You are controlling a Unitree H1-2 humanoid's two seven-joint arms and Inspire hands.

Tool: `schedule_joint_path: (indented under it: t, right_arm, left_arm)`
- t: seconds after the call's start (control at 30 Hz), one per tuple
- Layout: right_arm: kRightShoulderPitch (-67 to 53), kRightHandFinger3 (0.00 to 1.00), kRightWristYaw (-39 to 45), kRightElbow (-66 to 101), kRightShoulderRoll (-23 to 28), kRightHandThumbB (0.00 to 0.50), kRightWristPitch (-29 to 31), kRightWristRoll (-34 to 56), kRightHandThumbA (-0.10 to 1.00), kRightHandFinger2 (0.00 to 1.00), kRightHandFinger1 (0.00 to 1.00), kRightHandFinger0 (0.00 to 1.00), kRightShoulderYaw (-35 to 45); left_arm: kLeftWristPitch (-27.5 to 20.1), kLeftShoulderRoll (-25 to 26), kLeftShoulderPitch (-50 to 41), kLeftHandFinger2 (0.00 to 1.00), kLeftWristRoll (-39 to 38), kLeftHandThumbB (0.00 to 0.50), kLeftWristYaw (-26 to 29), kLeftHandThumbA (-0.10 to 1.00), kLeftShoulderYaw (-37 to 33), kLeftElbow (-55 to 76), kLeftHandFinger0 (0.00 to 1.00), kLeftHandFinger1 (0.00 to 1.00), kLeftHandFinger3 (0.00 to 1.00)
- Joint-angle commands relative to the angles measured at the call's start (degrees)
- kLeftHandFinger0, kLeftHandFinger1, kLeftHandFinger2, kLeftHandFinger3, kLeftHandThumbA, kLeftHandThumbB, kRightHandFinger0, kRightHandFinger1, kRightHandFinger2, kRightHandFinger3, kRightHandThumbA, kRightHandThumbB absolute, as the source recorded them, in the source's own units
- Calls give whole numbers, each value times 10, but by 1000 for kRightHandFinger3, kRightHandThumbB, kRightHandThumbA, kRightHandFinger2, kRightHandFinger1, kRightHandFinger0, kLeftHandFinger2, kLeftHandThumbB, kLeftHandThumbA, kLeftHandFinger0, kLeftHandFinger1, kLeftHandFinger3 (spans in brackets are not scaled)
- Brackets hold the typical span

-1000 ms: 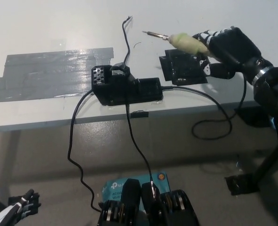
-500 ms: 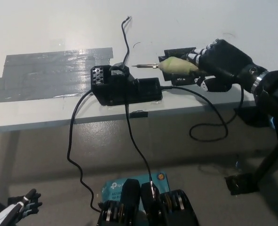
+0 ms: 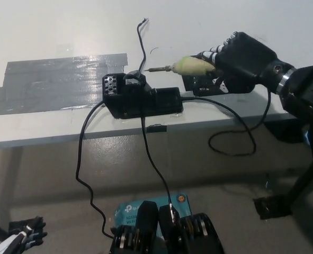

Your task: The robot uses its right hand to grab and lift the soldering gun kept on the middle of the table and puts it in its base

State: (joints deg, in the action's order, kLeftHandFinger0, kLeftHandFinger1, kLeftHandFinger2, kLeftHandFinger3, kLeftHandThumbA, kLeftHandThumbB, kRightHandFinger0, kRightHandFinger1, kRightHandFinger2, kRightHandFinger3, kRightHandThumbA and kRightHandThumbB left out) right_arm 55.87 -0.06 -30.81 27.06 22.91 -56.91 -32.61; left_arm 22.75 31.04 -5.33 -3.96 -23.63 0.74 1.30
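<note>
The soldering gun point(image 3: 184, 65) sits gripped in my right hand point(image 3: 235, 58), fingers wrapped round its pale handle, metal tip pointing left just above the black base point(image 3: 140, 98). White table point(image 3: 66, 32) lies open beyond; its near edge runs just below the base. My left hand point(image 3: 24, 234) hangs low at the near left; whether its fingers are spread or curled I cannot tell.

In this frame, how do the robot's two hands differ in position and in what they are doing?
The right hand is black, raised over the table and shut on the soldering gun, whose tip points toward the black base. The left hand is black too, low at the picture's bottom left below the table edge, and holds nothing; whether its fingers are apart is unclear. Only the right hand is near the base.
</note>
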Motion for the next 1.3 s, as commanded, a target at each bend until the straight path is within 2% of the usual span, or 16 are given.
schedule_joint_path:
  t: [0.0, 0.1, 0.13, 0.17, 0.2, 0.33, 0.37, 0.47, 0.53, 0.7, 0.87, 0.9, 0.93, 1.0, 1.13, 1.27]
  right_arm:
    - [59, 383, 9, 1, -4, 180, -20, -8, 0, 303, 0, 0, 12]
    - [59, 339, -1, 3, -5, 233, -15, -17, -53, 296, 0, 0, 9]
    - [59, 326, -7, 2, -4, 219, -13, -23, -52, 297, 0, 0, 6]
    - [57, 219, -22, 5, -3, 196, -10, -33, -73, 323, 0, 0, 3]
    - [53, 248, -8, 15, 0, 99, -13, -38, 42, 365, 0, 0, 0]
    - [46, 133, -17, 14, 4, 42, -5, -43, 27, 390, 0, 0, -1]
    - [44, 91, -14, 13, 5, 81, -6, -42, -68, 397, 0, 0, 0]
    - [44, 189, -16, 14, 9, 99, -8, -53, -100, 433, 0, 0, -2]
    - [45, 139, -27, 6, 11, 80, -1, -58, -35, 465, 8, 0, -5]
    - [43, 147, -49, -2, 15, 140, 11, -77, -2, 483, 22, 0, -19]
    - [32, 189, -33, 0, 9, 99, 15, -58, 23, 509, 5, 0, -16]
    - [34, 195, -47, -4, 9, 144, 22, -67, -91, 491, 0, 0, -22]
    - [33, 241, -44, -4, 8, 178, 18, -68, -100, 476, 0, 0, -23]
    - [28, 410, -21, 9, 7, 156, 1, -71, -62, 499, 18, 0, -25]
    - [23, 460, -26, 6, 2, 215, 6, -73, -62, 452, 14, 0, -33]
    - [21, 456, -14, 19, -3, 251, 3, -73, -89, 448, 35, 0, -36]
  left_arm:
    - [-11, 8, -6, 1000, -6, 168, -4, 1000, 5, 10, 998, 1000, 1000]
    - [-7, 8, -6, 1000, -6, 178, -4, 1000, 5, 15, 996, 1000, 1000]
    - [-7, 9, -5, 1000, -2, 205, -3, 1000, 2, 15, 994, 1000, 1000]
    - [-8, 10, -5, 1000, -1, 194, -3, 1000, 2, 15, 992, 1000, 1000]
    - [-13, 9, -4, 1000, -3, 210, -4, 1000, 2, 10, 986, 1000, 1000]
    - [-13, 8, -4, 1000, -4, 205, -4, 1000, 3, 8, 983, 1000, 1000]
    - [-10, 8, -3, 1000, -3, 172, -4, 1000, 2, 11, 981, 1000, 1000]
    - [-14, 9, -2, 1000, 3, 177, -1, 1000, -1, 11, 966, 1000, 1000]
    - [-12, 7, -1, 1000, 1, 194, -1, 1000, 0, 14, 964, 1000, 1000]
    - [-5, 6, 2, 1000, 0, 187, -2, 1000, -1, 17, 951, 1000, 1000]
    - [-7, 6, 3, 1000, 8, 182, 2, 1000, -5, 17, 945, 1000, 1000]
    - [-8, 8, 3, 1000, 8, 186, 1, 1000, -6, 18, 948, 1000, 1000]
    - [-7, 7, 4, 1000, 6, 183, 0, 1000, -5, 18, 953, 1000, 1000]
    - [-5, 9, 5, 1000, 7, 211, -1, 1000, -7, 22, 954, 1000, 1000]
    - [-3, 8, 7, 1000, 7, 172, -1, 1000, -7, 23, 955, 1000, 1000]
    - [-6, 7, 8, 1000, 5, 189, -1, 1000, -6, 21, 928, 1000, 1000]
